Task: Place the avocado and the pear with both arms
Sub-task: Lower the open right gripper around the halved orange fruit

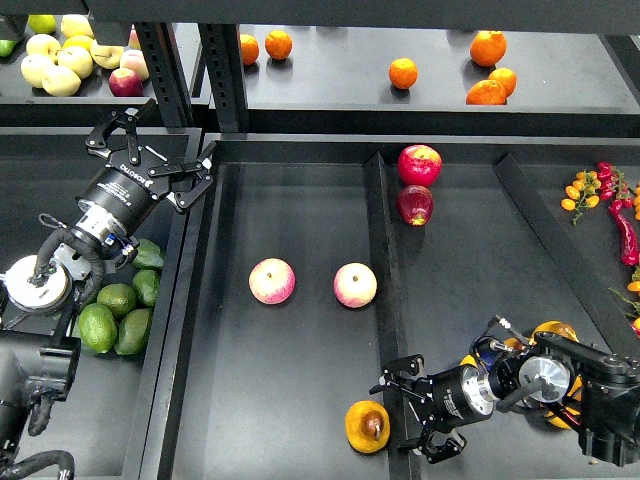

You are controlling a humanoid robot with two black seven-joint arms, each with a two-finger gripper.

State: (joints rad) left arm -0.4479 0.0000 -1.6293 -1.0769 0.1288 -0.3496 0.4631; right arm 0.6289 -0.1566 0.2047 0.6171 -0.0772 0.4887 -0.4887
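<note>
A yellow-orange pear point(367, 427) with a dark brown blotch lies at the front of the middle tray, touching the divider. My right gripper point(408, 410) is open and empty just to its right, fingers pointing left. Several green avocados point(115, 315) lie in the left tray, below my left arm. My left gripper point(150, 158) is open and empty, held high above the left tray's far part, away from the avocados. More pears point(556, 400) lie partly hidden behind my right arm.
Two pink-yellow apples point(272, 281) point(355, 285) lie mid-tray. Two red apples point(419, 165) sit beyond the divider point(378, 240). Oranges point(487, 92) and yellow apples point(60, 60) are on the back shelf. Red peppers and small tomatoes point(600, 190) lie far right.
</note>
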